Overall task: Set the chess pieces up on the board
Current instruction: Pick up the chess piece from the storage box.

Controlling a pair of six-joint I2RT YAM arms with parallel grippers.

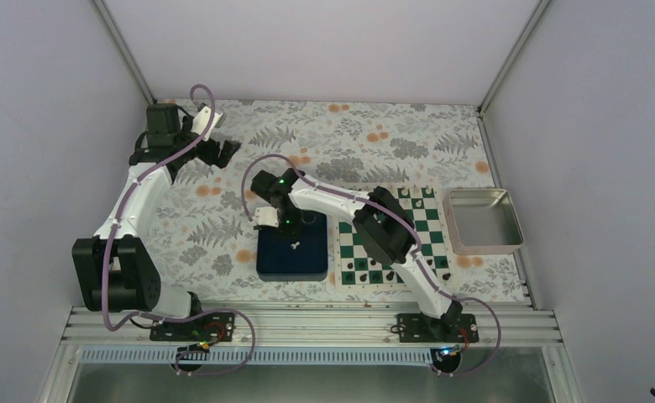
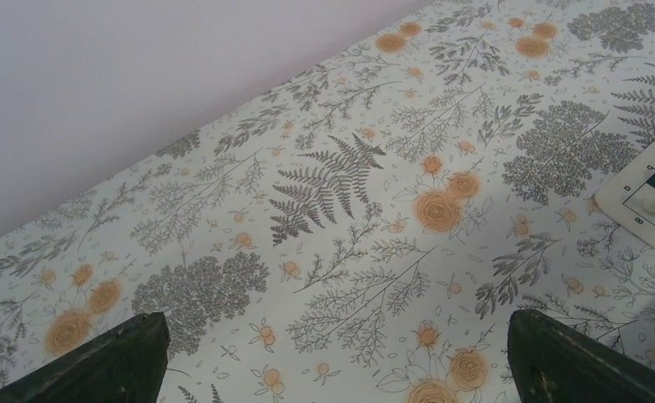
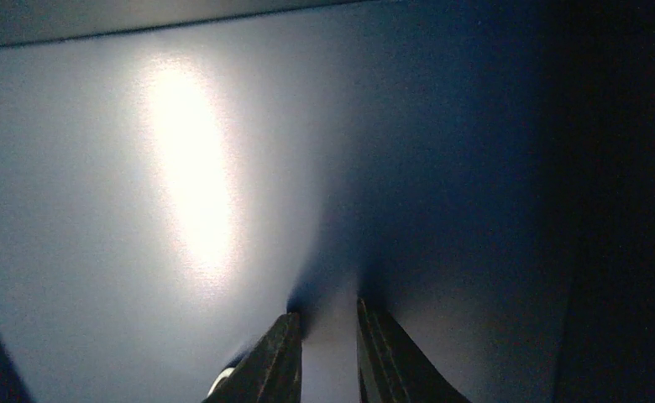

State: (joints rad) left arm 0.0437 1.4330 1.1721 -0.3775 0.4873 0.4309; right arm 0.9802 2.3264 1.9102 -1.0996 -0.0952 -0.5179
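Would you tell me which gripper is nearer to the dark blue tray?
Right. The right gripper hangs over the dark blue tray; the left gripper is near the table's far-left corner.

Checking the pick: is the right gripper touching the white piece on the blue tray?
Cannot tell. In the right wrist view the white piece is a pale sliver beside the right gripper at the frame edge; contact is unclear.
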